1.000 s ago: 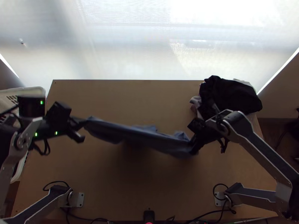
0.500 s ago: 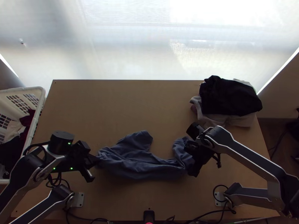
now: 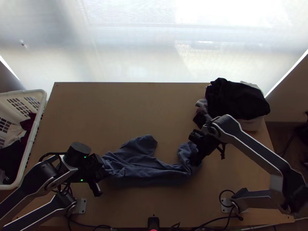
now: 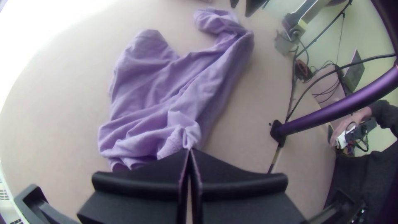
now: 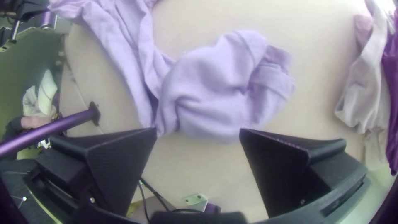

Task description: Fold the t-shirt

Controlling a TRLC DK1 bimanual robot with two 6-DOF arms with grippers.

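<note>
Light wooden table (image 3: 115, 107), with bare wood between the blue t-shirt (image 3: 142, 169) and both the far and near edges, so there's some room to move. Left gripper (image 3: 104, 175) has its fingers together with a pinch of the t-shirt in the tips. Right gripper (image 3: 196, 161) is spread wide at the other end of the cloth, can't tell if it's touching. T-shirt's lying bunched, a bit closer to the near edge. Clothes pile (image 3: 236, 100) sits at the far right corner, white basket (image 3: 36, 123) along the left edge.
</note>
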